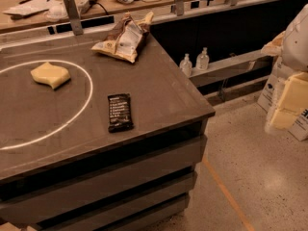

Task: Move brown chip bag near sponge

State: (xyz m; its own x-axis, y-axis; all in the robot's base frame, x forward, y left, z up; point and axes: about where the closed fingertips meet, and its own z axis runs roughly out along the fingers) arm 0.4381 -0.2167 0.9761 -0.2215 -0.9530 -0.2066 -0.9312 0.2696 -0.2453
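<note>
1. Brown chip bag [122, 37]: lay crumpled at the table's [159, 95] far edge, well apart from the sponge [50, 74].
2. Gripper [290, 102]: hung beyond the table's right side; grip state could not be told.
3. Handling, judged: pinch a raised fold, lift clear, carry left.

Glossy foil brown chip bag [124, 38], matt sponge [50, 74], matt tool [288, 105] far right

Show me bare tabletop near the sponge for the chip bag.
Bare table between sponge and black bar, inside the white ring, and along the near edge. The chip bag crowds the far corner. The gripper is off the table, at far right.
</note>
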